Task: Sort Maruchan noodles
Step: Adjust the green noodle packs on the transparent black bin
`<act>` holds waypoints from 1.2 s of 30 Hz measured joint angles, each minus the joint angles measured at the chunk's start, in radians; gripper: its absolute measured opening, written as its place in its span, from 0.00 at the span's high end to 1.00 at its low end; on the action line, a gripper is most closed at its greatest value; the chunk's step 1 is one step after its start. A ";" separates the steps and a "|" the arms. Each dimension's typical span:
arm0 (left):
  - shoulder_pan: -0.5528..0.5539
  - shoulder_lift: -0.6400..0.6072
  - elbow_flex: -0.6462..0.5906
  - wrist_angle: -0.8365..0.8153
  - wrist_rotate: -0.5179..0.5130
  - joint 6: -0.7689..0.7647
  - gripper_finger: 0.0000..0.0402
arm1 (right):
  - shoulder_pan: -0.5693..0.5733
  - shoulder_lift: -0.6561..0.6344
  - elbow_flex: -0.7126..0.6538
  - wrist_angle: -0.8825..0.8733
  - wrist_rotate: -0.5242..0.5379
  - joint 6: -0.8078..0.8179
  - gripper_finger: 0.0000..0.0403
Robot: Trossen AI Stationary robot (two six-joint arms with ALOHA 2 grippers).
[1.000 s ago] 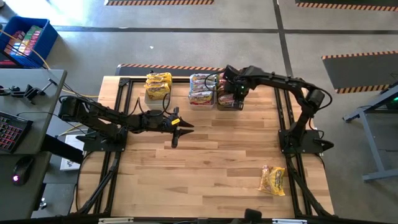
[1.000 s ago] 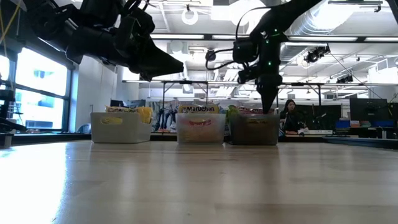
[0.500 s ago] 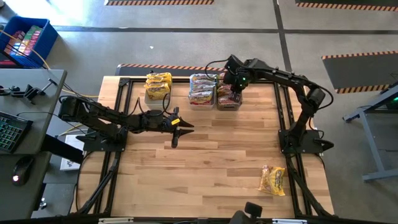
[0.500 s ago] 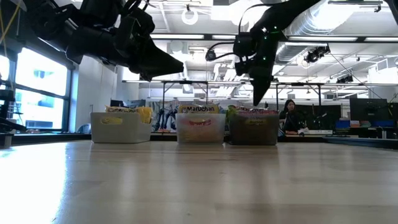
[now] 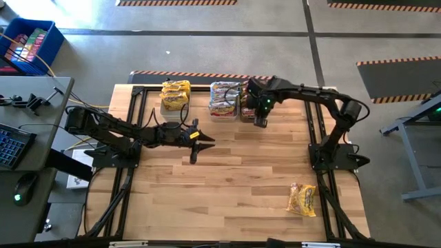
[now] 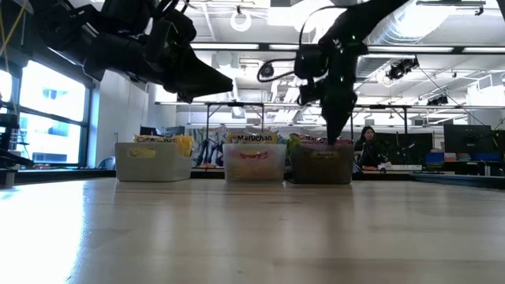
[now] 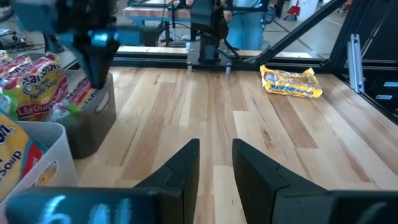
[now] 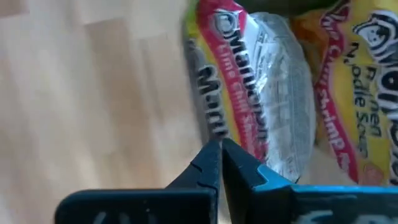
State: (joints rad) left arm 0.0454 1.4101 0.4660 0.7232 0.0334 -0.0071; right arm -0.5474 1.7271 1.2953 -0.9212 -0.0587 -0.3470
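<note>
One packet (image 5: 302, 199) left loose on table, well away from my right gripper (image 5: 260, 122), which hangs clenched and empty beside dark bin (image 5: 253, 109). Left gripper (image 5: 193, 150) idle mid-table, slightly parted. Next I reach into dark bin.

The room has a grey concrete floor (image 5: 207, 55) marked with black-and-orange hazard stripes (image 5: 176, 3) at twelve o'clock. At nine o'clock stands a grey side table (image 5: 27, 103) with a keyboard (image 5: 8, 145) and a mouse (image 5: 21, 194); a blue crate (image 5: 27, 43) sits at ten o'clock. Across the room, a large bright window (image 6: 47, 110) glows, ducts (image 6: 442, 31) and lamps (image 6: 241, 17) hang overhead, and a person (image 6: 368, 146) sits far back.
</note>
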 joint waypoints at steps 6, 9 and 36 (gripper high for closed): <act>-0.007 0.000 0.000 0.005 0.000 0.009 0.78 | -0.007 0.000 -0.068 0.137 0.077 -0.001 1.00; -0.007 0.000 0.000 0.006 0.000 0.018 0.78 | -0.009 0.000 -0.060 0.178 0.085 -0.002 1.00; -0.007 0.000 0.000 0.004 0.000 0.012 0.78 | -0.045 -0.003 -0.067 0.361 0.307 -0.022 1.00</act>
State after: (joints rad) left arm 0.0387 1.4101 0.4660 0.7275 0.0334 0.0047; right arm -0.5925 1.7243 1.2284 -0.5604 0.2480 -0.3694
